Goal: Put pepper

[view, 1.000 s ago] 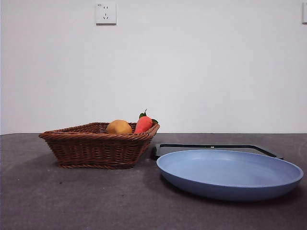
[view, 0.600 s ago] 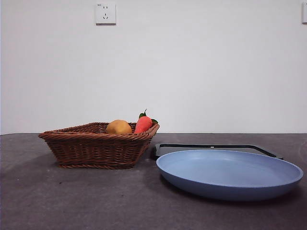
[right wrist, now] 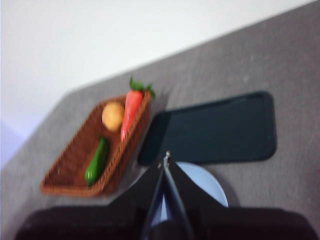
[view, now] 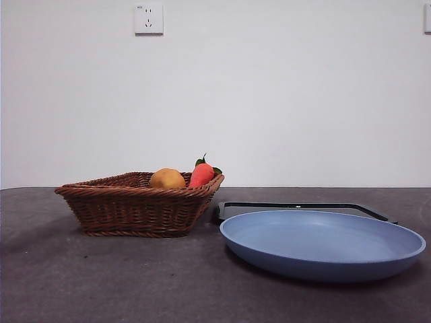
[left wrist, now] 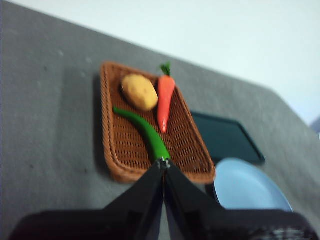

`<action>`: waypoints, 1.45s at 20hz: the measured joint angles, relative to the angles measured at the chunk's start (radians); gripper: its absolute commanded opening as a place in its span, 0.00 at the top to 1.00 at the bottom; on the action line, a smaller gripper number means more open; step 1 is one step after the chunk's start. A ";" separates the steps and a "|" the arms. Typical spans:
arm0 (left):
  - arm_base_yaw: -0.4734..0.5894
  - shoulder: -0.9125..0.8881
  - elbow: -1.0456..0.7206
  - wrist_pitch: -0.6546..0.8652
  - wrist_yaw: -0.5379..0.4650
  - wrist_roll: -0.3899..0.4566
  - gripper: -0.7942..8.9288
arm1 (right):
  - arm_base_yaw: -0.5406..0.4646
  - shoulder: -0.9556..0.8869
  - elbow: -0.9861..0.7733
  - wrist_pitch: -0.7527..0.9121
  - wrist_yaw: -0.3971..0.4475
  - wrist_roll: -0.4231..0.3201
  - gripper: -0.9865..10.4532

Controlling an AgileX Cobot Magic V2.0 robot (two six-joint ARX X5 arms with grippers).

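1. The pepper [left wrist: 142, 131] is seen as a glossy dark green, elongated, slightly curved vegetable.
2. It is laid flat on the floor of the wicker basket [left wrist: 111, 150].
3. It is untouched and hidden in the front view.

green pepper [left wrist: 142, 132], brown woven basket [view: 135, 208], blue plate [view: 323, 243].
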 measured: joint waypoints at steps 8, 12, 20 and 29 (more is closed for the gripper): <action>0.000 0.207 0.205 -0.294 0.061 0.238 0.91 | 0.018 0.226 0.309 -0.399 -0.024 -0.243 0.91; -0.021 0.243 0.265 -0.412 0.075 0.347 0.91 | 0.018 0.311 0.411 -0.578 -0.024 -0.372 0.91; -0.037 0.243 0.269 -0.425 0.074 0.395 0.52 | 0.018 0.332 0.419 -0.624 -0.021 -0.435 0.63; -0.037 0.245 0.269 -0.408 0.073 0.395 0.51 | 0.018 0.499 0.421 -0.601 -0.021 -0.409 0.63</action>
